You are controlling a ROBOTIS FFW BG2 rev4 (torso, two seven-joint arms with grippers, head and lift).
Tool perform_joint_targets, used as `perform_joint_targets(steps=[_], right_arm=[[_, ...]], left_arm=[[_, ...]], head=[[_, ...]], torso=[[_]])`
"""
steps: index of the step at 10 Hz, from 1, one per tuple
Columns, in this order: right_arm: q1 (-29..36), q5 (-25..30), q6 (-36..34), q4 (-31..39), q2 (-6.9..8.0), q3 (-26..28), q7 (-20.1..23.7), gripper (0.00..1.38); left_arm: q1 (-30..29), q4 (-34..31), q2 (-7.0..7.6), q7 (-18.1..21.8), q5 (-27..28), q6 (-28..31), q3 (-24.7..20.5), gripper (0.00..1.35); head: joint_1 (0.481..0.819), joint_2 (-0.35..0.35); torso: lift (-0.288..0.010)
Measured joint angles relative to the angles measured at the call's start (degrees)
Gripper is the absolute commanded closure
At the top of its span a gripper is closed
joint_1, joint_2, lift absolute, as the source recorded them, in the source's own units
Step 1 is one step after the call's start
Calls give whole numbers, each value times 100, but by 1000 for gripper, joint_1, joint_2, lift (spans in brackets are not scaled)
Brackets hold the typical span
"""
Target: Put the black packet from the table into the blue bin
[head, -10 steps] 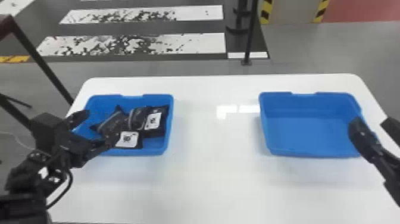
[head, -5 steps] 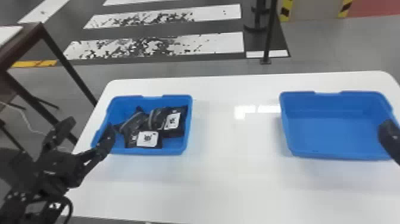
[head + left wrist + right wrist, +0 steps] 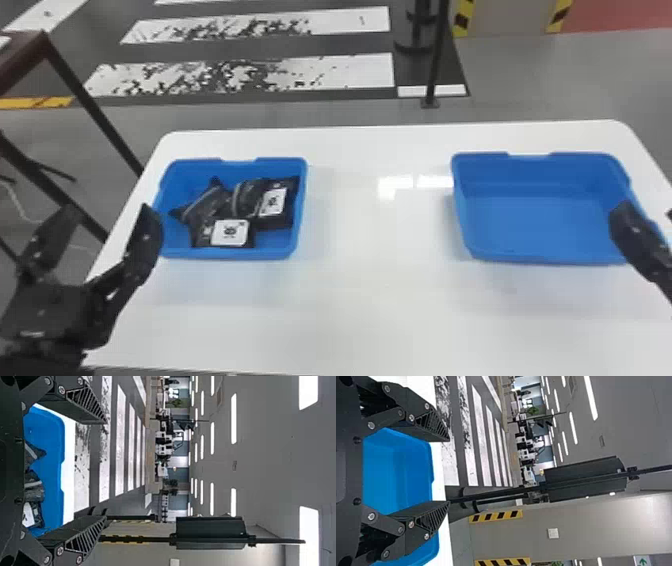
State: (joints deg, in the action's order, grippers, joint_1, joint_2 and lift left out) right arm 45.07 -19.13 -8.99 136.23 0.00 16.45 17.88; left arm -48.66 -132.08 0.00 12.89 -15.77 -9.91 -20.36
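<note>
Several black packets (image 3: pixel 205 210) with white labels lie together in the left blue bin (image 3: pixel 227 254). The right blue bin (image 3: pixel 530 225) holds nothing. My left gripper (image 3: pixel 107 217) stands open at the left bin's near left corner, its fingers apart. In the left wrist view, my left gripper (image 3: pixel 106 468) has an empty gap, with packets (image 3: pixel 35 489) in the bin (image 3: pixel 55 467) beyond. At the right bin's right side is my right gripper (image 3: pixel 642 215), partly cut off by the edge. The right wrist view has my right gripper (image 3: pixel 449 471) open before the empty bin (image 3: pixel 399 471).
Both bins stand on a white table (image 3: pixel 370 300), with a wide stretch of tabletop between them. A dark-framed stand (image 3: pixel 75 85) is beyond the table's left edge, and a black post (image 3: pixel 436 55) rises behind its far edge.
The head view has shifted, so the bins sit farther right in it than a second ago. My left gripper has drawn back from over the left bin's left part. The packets lie as before.
</note>
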Motion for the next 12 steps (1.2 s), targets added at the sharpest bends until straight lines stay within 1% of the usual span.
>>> perform_joint_targets(steps=[1, 3, 6, 7, 12], right_arm=[[13, 2, 0, 8, 0, 0, 3, 504], [21, -3, 0, 10, 0, -2, 0, 504], [22, -6, 0, 10, 0, -1, -3, 504], [24, -14, 0, 1, 0, 0, -3, 504], [27, -18, 1, -13, 0, 0, -4, 504]], left_arm=[[-42, -2, 0, -85, -70, -97, 37, 186], [-47, -4, 16, -120, -148, -103, 61, 186], [-41, 24, 151, -120, -335, 54, 211, 186], [-41, 35, 173, -120, -375, 68, 233, 186], [-41, 67, 206, -120, -537, 122, 287, 186]], head=[[695, 108], [695, 110], [695, 90], [695, 88], [695, 84]], torso=[[-110], [-110], [-110], [-110], [-110]])
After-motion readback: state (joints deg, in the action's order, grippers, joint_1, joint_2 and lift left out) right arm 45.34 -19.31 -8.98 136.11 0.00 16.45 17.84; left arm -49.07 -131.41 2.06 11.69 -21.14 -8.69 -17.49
